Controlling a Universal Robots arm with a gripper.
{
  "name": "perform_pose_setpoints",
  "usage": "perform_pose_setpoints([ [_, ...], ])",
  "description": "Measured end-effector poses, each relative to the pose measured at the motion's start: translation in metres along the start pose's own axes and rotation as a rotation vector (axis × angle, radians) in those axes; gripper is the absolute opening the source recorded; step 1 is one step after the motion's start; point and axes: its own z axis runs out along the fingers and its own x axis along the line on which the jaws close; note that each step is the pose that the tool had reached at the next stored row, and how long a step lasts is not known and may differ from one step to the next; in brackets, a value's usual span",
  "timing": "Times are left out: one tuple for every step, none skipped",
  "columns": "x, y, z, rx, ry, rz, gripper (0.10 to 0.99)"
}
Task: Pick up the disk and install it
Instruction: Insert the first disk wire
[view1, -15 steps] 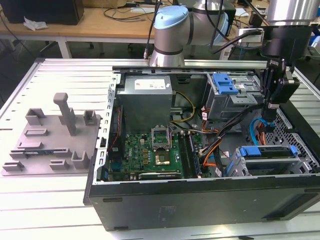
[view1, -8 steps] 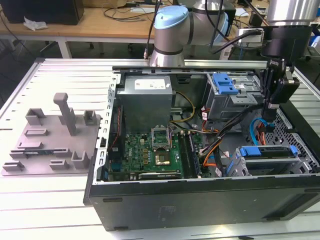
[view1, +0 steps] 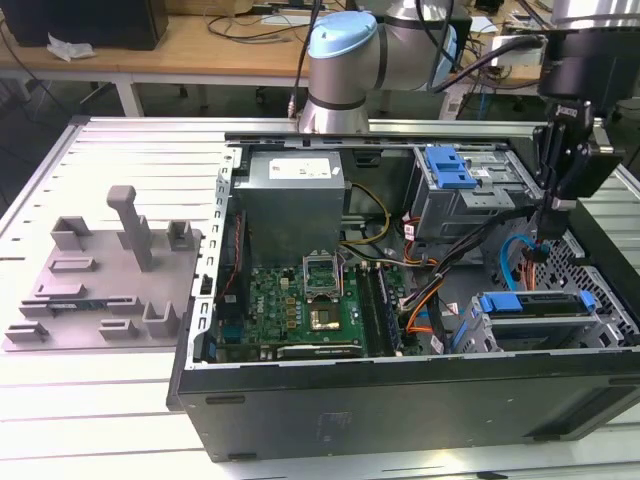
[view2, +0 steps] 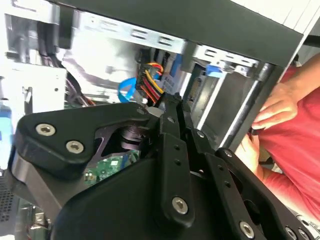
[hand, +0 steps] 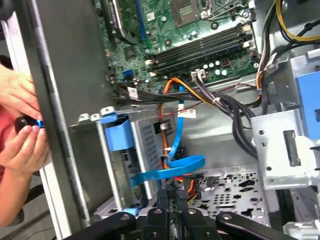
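The disk (view1: 538, 303), a flat drive edged by a blue carrier bracket, lies in the drive cage at the open computer case's corner, at the exterior view's lower right. The first wrist view shows its blue bracket (hand: 118, 135) at the cage mouth. My gripper (view1: 547, 225) hangs over the case interior, above and a little behind that cage. Its fingers are nearly shut in both wrist views (hand: 171, 194) (view2: 172, 104), most likely on a cable. Blue and orange cables (hand: 172, 165) lie just under the fingertips.
The case (view1: 400, 400) holds a motherboard (view1: 300, 300), a grey power-supply box (view1: 295, 195) and a second cage with a blue latch (view1: 448, 165). A person's hands (hand: 20, 125) hold a small black object just outside the case wall. A grey fixture plate (view1: 100, 280) lies at the exterior view's left.
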Motion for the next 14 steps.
perform_pose_setpoints([
  [0.0057, -0.0012, 0.0023, 0.000, -0.0008, 0.000, 0.169],
  [0.0135, -0.0029, 0.0057, -0.001, -0.0047, 0.000, 0.169],
  [0.0201, -0.0044, 0.0087, -0.002, -0.0091, 0.000, 0.169],
  [0.0234, -0.0051, 0.0102, -0.003, -0.0145, 0.000, 0.169],
  [0.0258, -0.0056, 0.0112, -0.004, -0.0197, 0.000, 0.169],
  [0.0296, -0.0065, 0.0130, -0.007, -0.0317, 0.000, 0.169],
  [0.0324, -0.0070, 0.0147, -0.009, -0.0433, -0.001, 0.169],
  [0.0347, -0.0074, 0.0163, -0.011, -0.0541, -0.004, 0.169],
  [0.0362, -0.0076, 0.0174, -0.012, -0.0604, -0.006, 0.169],
  [0.0372, -0.0078, 0.0180, -0.012, -0.0643, -0.007, 0.169],
  [0.0384, -0.0081, 0.0188, -0.012, -0.0691, -0.009, 0.169],
  [0.0393, -0.0082, 0.0194, -0.013, -0.0731, -0.011, 0.169],
  [0.0404, -0.0084, 0.0202, -0.013, -0.0776, -0.013, 0.169],
  [0.0412, -0.0085, 0.0209, -0.013, -0.0826, -0.015, 0.169],
])
